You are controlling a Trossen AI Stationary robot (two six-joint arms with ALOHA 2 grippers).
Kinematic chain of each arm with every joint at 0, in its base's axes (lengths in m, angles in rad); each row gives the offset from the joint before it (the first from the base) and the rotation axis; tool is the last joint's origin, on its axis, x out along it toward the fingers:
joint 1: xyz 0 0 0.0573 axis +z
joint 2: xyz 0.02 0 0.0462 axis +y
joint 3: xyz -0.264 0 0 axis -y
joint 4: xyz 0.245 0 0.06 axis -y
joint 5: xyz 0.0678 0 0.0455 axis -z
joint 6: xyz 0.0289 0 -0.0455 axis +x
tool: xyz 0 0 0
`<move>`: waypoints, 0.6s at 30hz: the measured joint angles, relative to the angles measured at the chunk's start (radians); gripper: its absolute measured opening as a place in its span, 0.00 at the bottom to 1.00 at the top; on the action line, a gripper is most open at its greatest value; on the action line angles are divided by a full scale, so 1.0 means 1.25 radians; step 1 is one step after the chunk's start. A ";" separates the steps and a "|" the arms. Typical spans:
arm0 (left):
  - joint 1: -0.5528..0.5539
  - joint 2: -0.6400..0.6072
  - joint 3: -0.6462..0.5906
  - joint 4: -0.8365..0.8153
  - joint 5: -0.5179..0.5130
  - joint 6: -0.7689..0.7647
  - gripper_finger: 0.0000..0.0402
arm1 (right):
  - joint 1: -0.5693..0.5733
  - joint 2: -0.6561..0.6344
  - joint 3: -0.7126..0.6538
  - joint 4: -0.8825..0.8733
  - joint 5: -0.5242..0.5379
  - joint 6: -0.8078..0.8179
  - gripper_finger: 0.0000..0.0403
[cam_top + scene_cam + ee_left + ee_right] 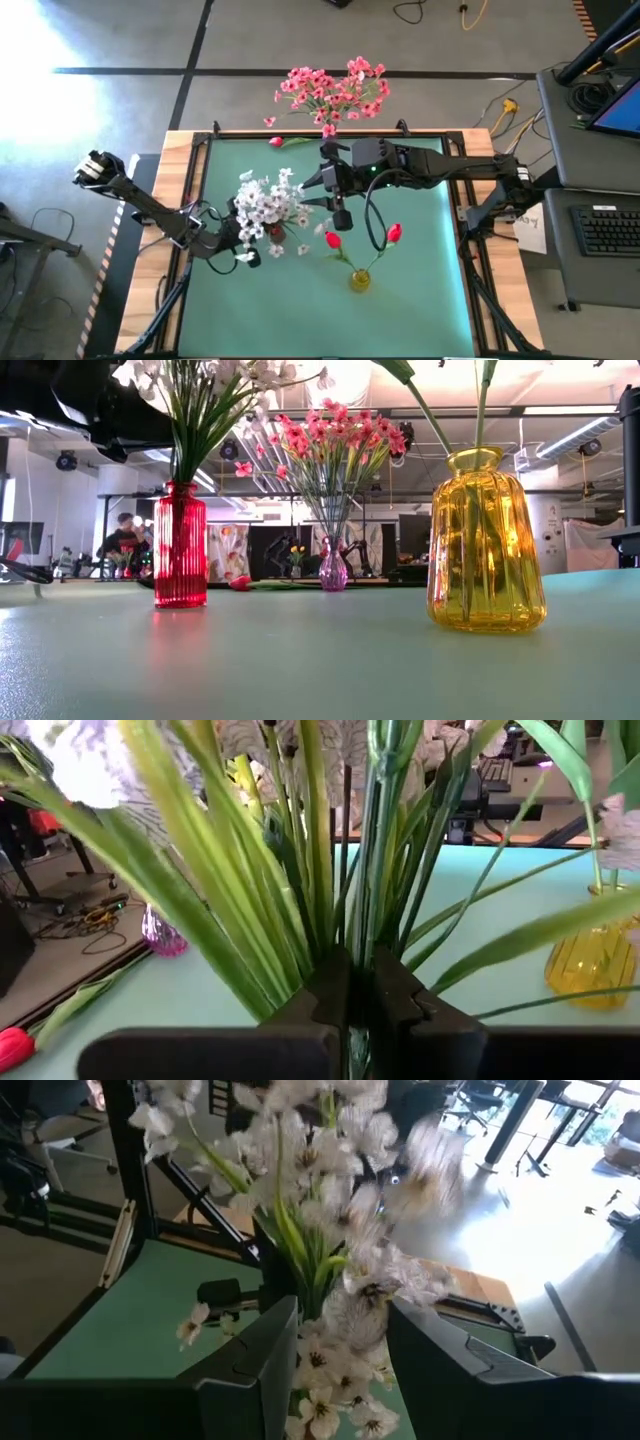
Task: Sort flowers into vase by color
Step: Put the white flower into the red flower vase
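— Three vases on the green counter [420, 300], right? Start with the big stuff

— Both arms reach in over it. The right arm [450, 172] comes across from the right side, and its hand [342, 218] points left, nearly level, near the middle, just right of the white flowers [270, 200]. In its wrist view the fingers [255, 1360] stand apart with white blossoms showing between them. I can't tell if they touch any

— And the left arm?

— The left arm [150, 205] comes in from the left edge, with its hand [352, 970] low at the foot of the white bunch. Its fingers are closed, and green stems rise right behind the tips. Whether a stem is pinched there, I cannot tell

— Where are the flowers?

— White ones fan out of the red vase [180, 545], left of centre. Pink flowers [335, 88] stand in a small purple vase [333, 570] at the far edge of the counter, leaning out over the floor. Two red buds [393, 233] stand in the yellow vase [487, 545], towards the near edge and right of the white bunch

— Anything outside a vase?

— One loose bud [275, 141], red, lies flat on the counter by the far edge, just left of the purple vase, with its green stem pointing toward that vase
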 joint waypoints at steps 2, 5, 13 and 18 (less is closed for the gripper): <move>0.000 0.000 0.000 0.000 0.001 0.000 0.00 | 0.000 0.007 -0.002 0.000 0.000 0.000 0.36; 0.000 0.000 -0.003 0.002 0.019 -0.009 0.00 | 0.000 0.019 -0.005 -0.005 0.000 0.000 0.36; 0.000 0.000 -0.006 0.003 0.018 -0.024 0.00 | 0.000 0.022 -0.005 -0.002 0.000 0.000 0.36; 0.000 -0.001 -0.006 0.003 0.018 -0.035 0.02 | 0.000 0.023 -0.005 -0.003 0.000 -0.001 0.36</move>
